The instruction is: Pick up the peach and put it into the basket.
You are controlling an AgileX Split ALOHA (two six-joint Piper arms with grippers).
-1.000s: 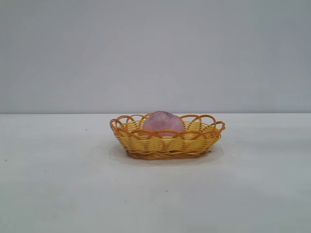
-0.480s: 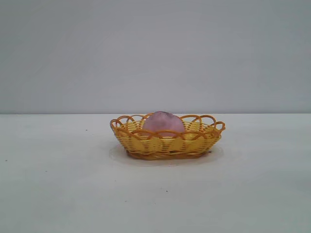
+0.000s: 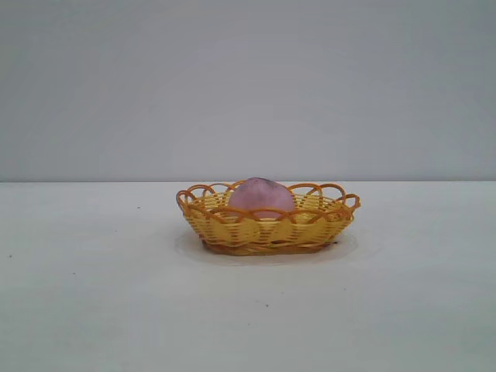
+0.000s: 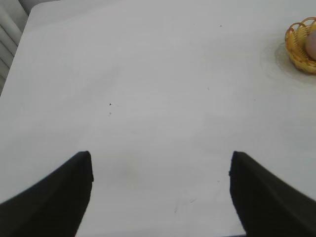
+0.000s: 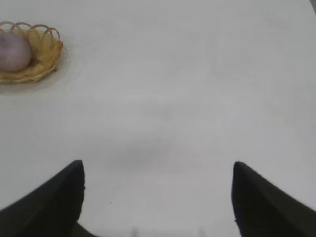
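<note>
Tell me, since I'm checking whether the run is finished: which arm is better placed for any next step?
Neither needs to act: the peach already sits in the basket. Left gripper and right gripper both hang open and empty over bare table, away from the basket.

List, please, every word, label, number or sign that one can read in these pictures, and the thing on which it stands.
None: no writing shows on the basket, the peach, the table or the wall behind, in any view.
</note>
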